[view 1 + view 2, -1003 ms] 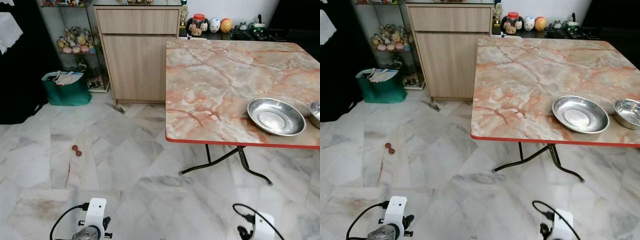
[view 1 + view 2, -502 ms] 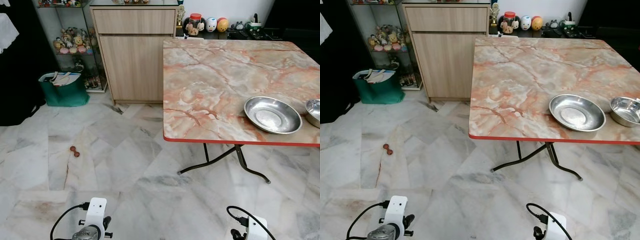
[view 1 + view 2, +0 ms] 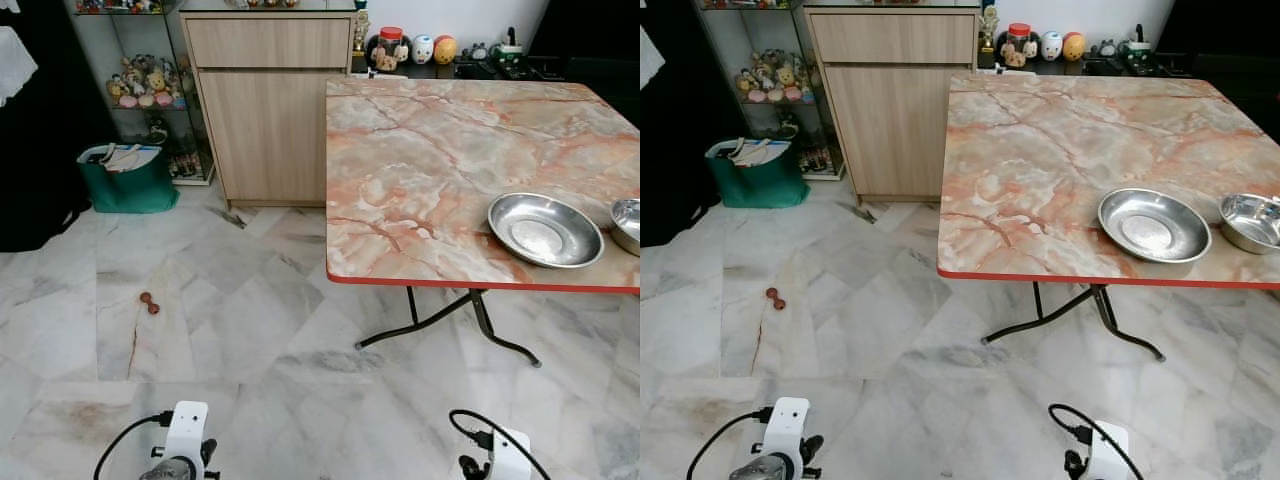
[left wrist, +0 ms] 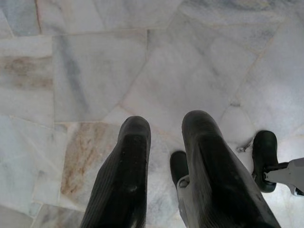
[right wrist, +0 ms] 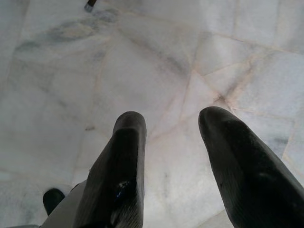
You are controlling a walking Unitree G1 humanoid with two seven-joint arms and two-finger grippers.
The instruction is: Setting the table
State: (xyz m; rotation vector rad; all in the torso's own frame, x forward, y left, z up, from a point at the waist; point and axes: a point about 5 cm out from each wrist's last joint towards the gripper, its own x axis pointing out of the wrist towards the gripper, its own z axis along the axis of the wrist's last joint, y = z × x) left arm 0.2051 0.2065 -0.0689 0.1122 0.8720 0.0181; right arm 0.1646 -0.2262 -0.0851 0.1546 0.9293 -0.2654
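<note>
A folding table [image 3: 430,160] with a pink marble top and red edge stands ahead on my right. Near its front edge lies a wide, shallow steel plate [image 3: 545,230], and a smaller steel bowl [image 3: 1252,222] sits just to its right. Both arms hang low by the floor. My left gripper [image 4: 165,124] is open above bare marble tiles with nothing between its fingers. My right gripper [image 5: 172,119] is open too, wider, over the floor.
A wooden cabinet [image 3: 272,105] stands behind the table's left corner, with a glass shelf of soft toys [image 3: 145,85] and a green bag [image 3: 128,180] to its left. A small brown object [image 3: 149,302] lies on the floor. Black folding legs [image 3: 480,325] stand under the table.
The view has shifted slightly as I move; the table and dishes sit a little further left than a second ago. Both wrists have sunk lower in the eye views.
</note>
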